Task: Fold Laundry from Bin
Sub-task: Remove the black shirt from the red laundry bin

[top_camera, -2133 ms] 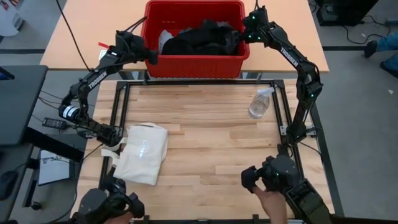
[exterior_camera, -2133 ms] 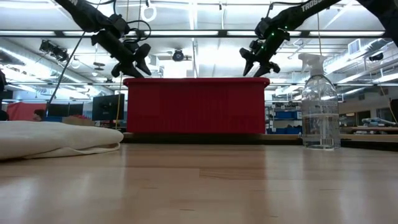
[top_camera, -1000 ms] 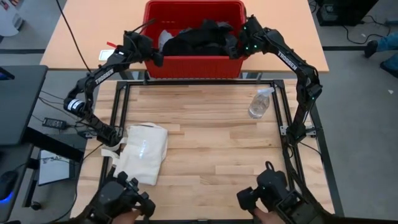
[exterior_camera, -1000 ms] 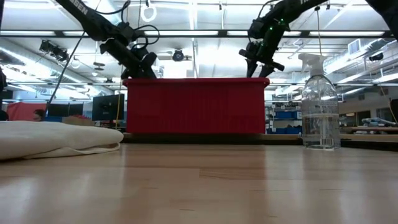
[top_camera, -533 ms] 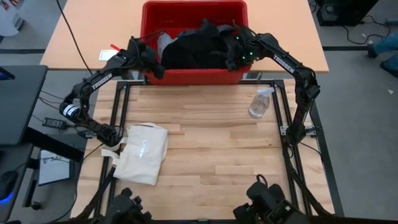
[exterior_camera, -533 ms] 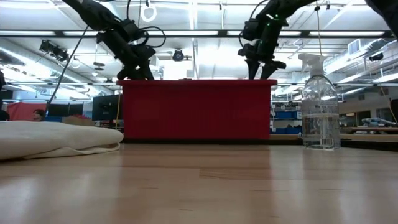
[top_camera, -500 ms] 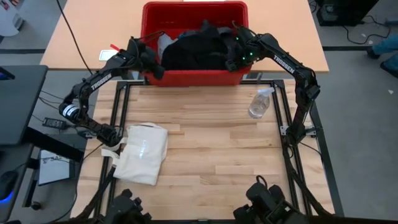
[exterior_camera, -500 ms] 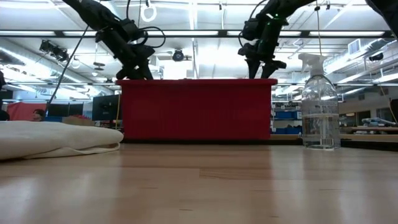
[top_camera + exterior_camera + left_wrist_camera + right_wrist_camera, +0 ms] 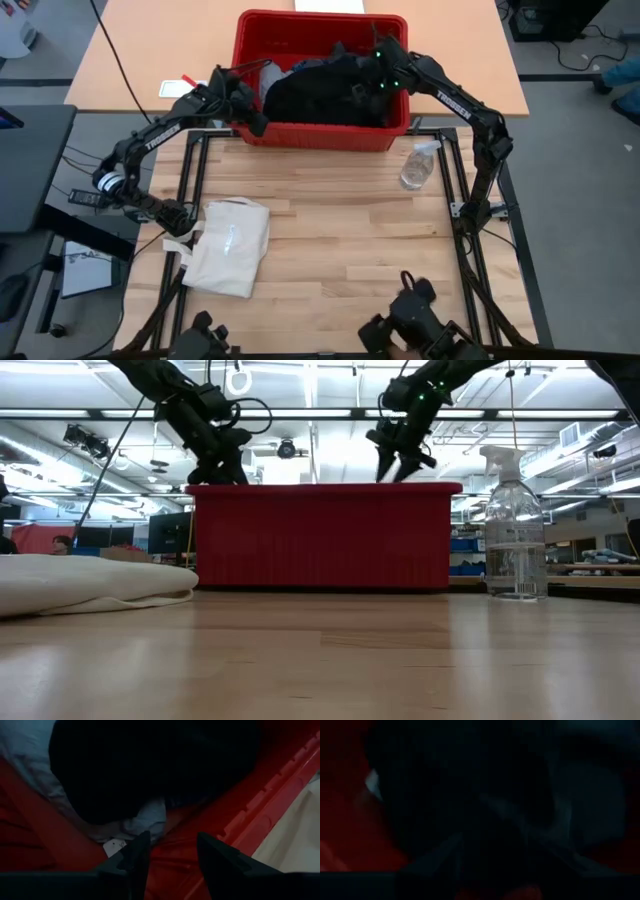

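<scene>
1. High view: the red bin (image 9: 322, 135) stands at the far edge of the wooden table (image 9: 330, 240), slightly turned, with the dark laundry (image 9: 320, 90) heaped inside it. The left gripper (image 9: 250, 110) reaches in a long bend to the bin's left wall. The right gripper (image 9: 368, 85) comes over the right rim, above the dark heap. A cream tote bag (image 9: 230, 245) lies near the table's left edge and a spray bottle (image 9: 418, 165) stands near the right edge; the wood between them is bare.

2. Low view: both grippers hang above the bin's rim (image 9: 320, 488). The right gripper (image 9: 397, 460) points down with its 2 fingers spread apart and nothing between them. Of the left gripper (image 9: 222, 465) I cannot tell the opening here.

3. Left wrist view: the 2 fingers (image 9: 137, 852) stand apart and empty, just over a light grey piece (image 9: 145, 820) and the bin's red wall (image 9: 260, 810).

4. Right wrist view: very dark; mostly black cloth (image 9: 470, 795) close by is visible, with the bin's red at the left.
</scene>
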`<state>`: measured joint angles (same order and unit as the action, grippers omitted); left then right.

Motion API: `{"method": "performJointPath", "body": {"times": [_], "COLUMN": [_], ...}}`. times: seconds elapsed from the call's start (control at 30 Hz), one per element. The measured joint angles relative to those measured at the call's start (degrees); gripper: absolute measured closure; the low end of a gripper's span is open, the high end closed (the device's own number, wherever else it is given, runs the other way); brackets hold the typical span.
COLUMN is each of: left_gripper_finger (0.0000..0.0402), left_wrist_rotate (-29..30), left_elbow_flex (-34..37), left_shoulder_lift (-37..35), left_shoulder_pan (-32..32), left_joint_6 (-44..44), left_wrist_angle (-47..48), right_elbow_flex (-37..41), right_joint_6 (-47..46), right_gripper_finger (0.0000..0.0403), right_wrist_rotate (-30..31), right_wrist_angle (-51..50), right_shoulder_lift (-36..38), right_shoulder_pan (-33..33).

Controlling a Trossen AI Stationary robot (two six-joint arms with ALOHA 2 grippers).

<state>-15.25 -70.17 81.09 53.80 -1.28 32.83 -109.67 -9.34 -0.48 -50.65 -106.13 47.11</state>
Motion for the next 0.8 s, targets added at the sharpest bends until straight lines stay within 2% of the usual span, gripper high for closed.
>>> {"method": "performJointPath", "body": {"times": [0.2,0.3,0.63,0.8], "left_gripper_finger": [0.0235,0.0235,0.0235,0.0235], "left_wrist_rotate": [0.6,0.6,0.8,0.9], "left_elbow_flex": [-0.1,-0.1,-0.2,-0.2], "left_shoulder_lift": [-2.4,-3.5,-5.0,-5.0], "left_shoulder_pan": [0.0,-0.1,-0.4,-0.4], "left_joint_6": [0.2,0.6,0.7,2.4], "left_wrist_angle": [-5.2,-6.2,-6.1,-5.3], "right_elbow_flex": [1.1,1.6,1.6,0.6], "right_joint_6": [18.3,24.0,34.2,37.3], "right_gripper_finger": [0.0176,0.0176,0.0176,0.0176], "right_wrist_rotate": [-8.6,-10.2,1.0,4.3], "right_wrist_angle": [21.7,25.3,26.6,28.4], "right_shoulder_lift": [-1.9,-4.4,-12.9,-15.8], "right_shoulder_pan": [-1.1,-2.1,-2.7,-2.3]}}
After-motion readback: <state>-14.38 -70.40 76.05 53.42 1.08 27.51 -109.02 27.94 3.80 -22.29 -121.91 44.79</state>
